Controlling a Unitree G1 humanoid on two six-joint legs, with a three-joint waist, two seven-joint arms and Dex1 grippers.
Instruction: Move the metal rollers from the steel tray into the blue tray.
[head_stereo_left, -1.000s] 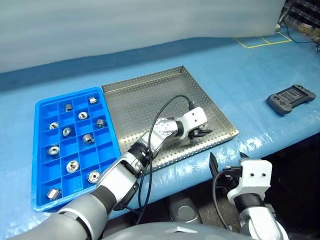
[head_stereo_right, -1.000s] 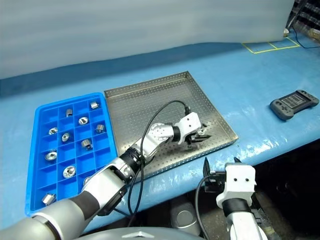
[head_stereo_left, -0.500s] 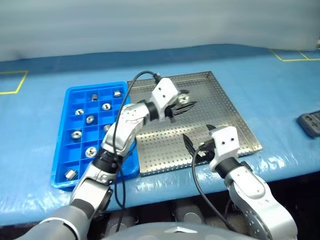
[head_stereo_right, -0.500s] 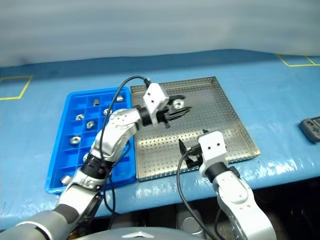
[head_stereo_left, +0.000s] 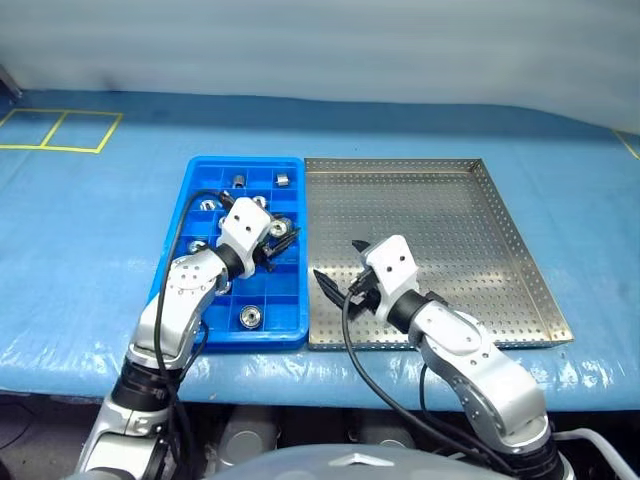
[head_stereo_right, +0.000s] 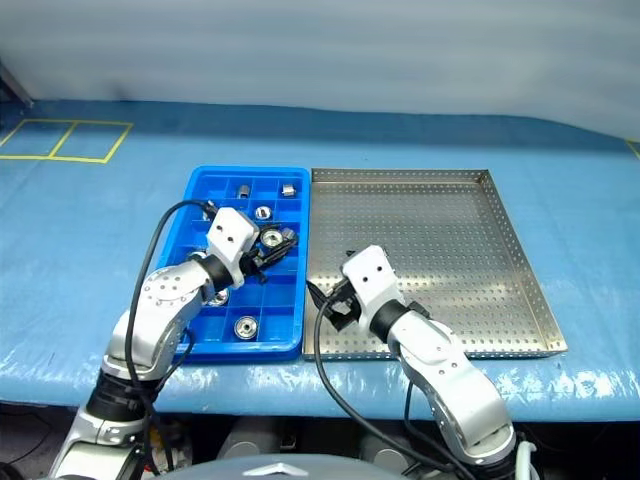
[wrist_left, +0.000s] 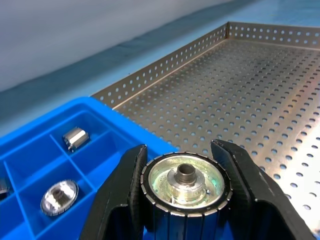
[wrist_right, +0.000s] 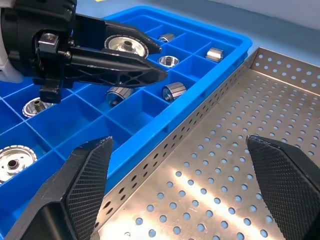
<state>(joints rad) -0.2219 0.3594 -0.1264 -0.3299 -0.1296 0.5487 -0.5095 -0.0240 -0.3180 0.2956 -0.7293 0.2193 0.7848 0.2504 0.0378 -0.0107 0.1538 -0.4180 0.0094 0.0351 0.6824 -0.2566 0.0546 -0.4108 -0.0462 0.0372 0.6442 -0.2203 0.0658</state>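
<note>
The metal rollers sit in the blue tray, which lies on the table with its long side touching the steel tray. We count eight or so rollers loose in the grid's square compartments, though the left arm hides several cells and we cannot give a firm total. One more roller is gripped between the two black fingers of the left pincer, its flat face with the dark centre hub turned toward the wrist camera; the pincer is clamped on its ribbed sides and hangs just above the blue tray's right-hand column of cells, close to the shared edge. We see no rollers on the steel tray's perforated floor. The right pincer stands spread wide with nothing between its two fingers, low over the near left corner of the steel tray and pointing toward the blue one. The right wrist view shows the left pincer with its roller above the blue cells.
</note>
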